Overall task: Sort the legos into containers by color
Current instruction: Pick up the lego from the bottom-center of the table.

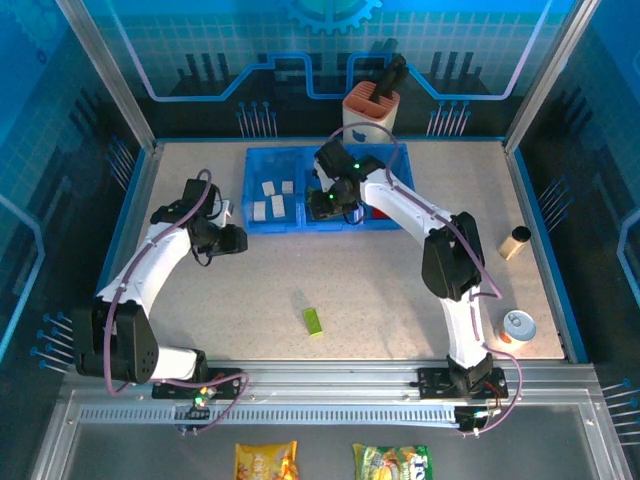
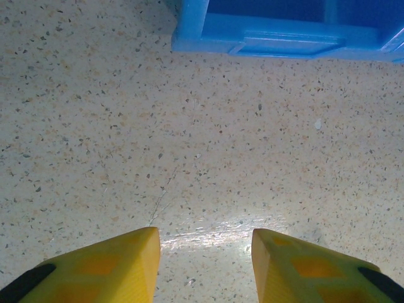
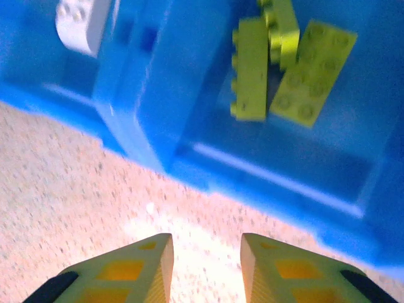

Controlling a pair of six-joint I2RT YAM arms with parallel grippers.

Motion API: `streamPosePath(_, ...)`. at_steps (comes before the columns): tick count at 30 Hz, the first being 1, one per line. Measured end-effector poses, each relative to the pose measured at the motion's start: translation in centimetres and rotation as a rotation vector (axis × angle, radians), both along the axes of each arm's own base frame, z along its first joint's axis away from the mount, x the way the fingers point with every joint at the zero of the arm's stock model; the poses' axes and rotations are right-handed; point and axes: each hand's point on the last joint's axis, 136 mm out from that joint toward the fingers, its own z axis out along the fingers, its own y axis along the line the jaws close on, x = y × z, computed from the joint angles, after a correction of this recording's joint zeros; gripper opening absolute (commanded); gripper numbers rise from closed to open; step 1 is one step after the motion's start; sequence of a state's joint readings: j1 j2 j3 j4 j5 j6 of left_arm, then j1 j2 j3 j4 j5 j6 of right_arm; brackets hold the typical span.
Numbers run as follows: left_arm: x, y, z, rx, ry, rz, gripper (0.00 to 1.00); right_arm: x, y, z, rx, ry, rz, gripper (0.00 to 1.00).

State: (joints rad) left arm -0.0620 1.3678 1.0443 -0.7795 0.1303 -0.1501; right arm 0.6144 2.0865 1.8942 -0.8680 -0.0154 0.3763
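One green brick (image 1: 313, 321) lay loose on the table (image 1: 400, 300), well apart from the tray (image 1: 297, 227); greens (image 3: 249, 69) and whites (image 3: 82, 22) sat in separate compartments. Right gripper (image 3: 205, 246) and left gripper (image 2: 206, 243) gaped empty, free to fetch it.

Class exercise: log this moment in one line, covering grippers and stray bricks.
left gripper: open over table | right gripper: open at blue tray edge | lime lego: loose on table

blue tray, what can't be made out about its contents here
- Top external: the right arm hides much of the blue tray, middle and right compartments.
- Left wrist: the top edge cuts off the tray's inside.
- Right wrist: motion blur; top edge cuts the white brick.
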Motion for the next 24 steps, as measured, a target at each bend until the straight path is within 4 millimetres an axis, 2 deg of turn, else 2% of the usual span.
streamPosePath(4, 0.0, 0.0, 0.0, -0.002, 0.0, -0.001, 0.44, -3.4, -1.0, -0.6, -0.056, 0.023, 0.024, 0.35)
streamPosePath(10, 0.0, -0.1, 0.0, -0.006, 0.0, -0.001, 0.44, -7.8, -1.0, -0.6, -0.127, 0.001, 0.13, 0.37)
streamPosePath(15, 0.0, -0.1, 0.0, -0.007, 0.0, -0.001, 0.44, -10.9, 0.4, -0.8, -0.225, -0.051, 0.336, 0.38)
streamPosePath(21, 0.0, -0.1, 0.0, -0.007, 0.0, -0.001, 0.44, -15.6, 1.9, -1.7, -0.381, -0.103, 0.625, 0.4)
streamPosePath(24, 0.0, -0.1, 0.0, -0.007, 0.0, -0.001, 0.44, -17.1, 2.2, -2.5, -0.448, -0.092, 0.685, 0.41)
